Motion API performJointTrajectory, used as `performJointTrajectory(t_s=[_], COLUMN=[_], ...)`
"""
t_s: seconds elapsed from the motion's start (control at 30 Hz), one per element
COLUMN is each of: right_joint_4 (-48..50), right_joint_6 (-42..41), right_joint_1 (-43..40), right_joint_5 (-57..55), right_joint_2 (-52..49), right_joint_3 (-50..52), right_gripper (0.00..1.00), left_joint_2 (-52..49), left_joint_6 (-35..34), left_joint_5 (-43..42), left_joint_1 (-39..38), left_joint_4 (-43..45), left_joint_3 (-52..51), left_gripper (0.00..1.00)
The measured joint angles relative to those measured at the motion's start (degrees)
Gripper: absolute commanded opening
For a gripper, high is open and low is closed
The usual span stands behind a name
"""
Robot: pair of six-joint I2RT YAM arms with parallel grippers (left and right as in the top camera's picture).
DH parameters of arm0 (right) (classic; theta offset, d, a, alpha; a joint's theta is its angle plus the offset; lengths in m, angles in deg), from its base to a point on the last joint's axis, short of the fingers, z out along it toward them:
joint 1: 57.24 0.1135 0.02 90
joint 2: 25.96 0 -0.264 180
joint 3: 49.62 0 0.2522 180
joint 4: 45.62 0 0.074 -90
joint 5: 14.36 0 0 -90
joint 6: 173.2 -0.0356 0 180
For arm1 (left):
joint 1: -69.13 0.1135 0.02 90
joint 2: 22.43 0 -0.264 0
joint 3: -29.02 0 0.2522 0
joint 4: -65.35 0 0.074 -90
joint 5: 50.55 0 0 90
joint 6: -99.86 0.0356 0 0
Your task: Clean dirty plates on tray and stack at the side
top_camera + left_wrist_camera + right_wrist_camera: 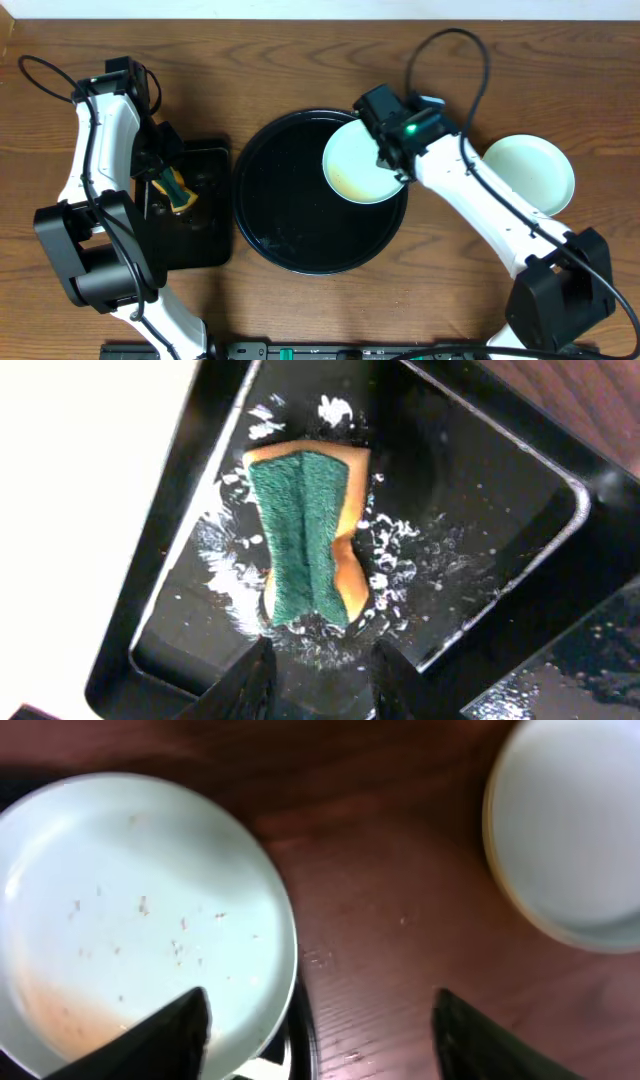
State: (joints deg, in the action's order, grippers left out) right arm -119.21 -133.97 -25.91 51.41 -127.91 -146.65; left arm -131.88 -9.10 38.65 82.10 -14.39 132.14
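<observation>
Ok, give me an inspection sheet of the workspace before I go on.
Surface: wooden table, no spills seen on the wood.
Job's things: blue plate on the right part of the round tray, brown smear and specks on it; one pale plate on the table to the right.
Clutter: sponge lying in the wet rectangular tray.
Grippers: left gripper open at the sponge's end; right gripper open, above the blue plate's rim.
Cables: black cables loop beside both arms, clear of the trays.
Surroundings: black rail along the near edge; otherwise nothing seen.
</observation>
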Motion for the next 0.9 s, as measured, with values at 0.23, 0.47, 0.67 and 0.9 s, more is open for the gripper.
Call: performJointTrajectory(t_s=[0.23, 0.47, 0.67, 0.9], right_joint_4=[6.36, 11.82, 17.35, 21.94], right_joint_6=[-5.40, -9.27, -10.51, -10.71], right_joint_1=[-1.86, -1.86, -1.86, -1.86], right_joint_5=[7.23, 12.44, 15.37, 16.20], right_joint_2=[0.02, 0.02, 0.02, 0.02], right_joint_3=[7.15, 13.84, 18.18, 19.76], right_gripper=[0.64, 0.47, 0.49, 0.42], left_joint_2=[0.00, 0.00, 0.00, 0.00], left_joint_6=[0.68, 0.83, 0.83, 0.85], left_joint_5=[-0.57, -0.55, -0.55, -0.55], left_joint_1=[0.00, 0.00, 0.00, 0.00], left_joint_4=[0.00, 0.00, 0.00, -0.04], left_joint_3=[0.00, 0.00, 0.00, 0.00], left_gripper=[0.33, 0.34, 0.34, 0.34])
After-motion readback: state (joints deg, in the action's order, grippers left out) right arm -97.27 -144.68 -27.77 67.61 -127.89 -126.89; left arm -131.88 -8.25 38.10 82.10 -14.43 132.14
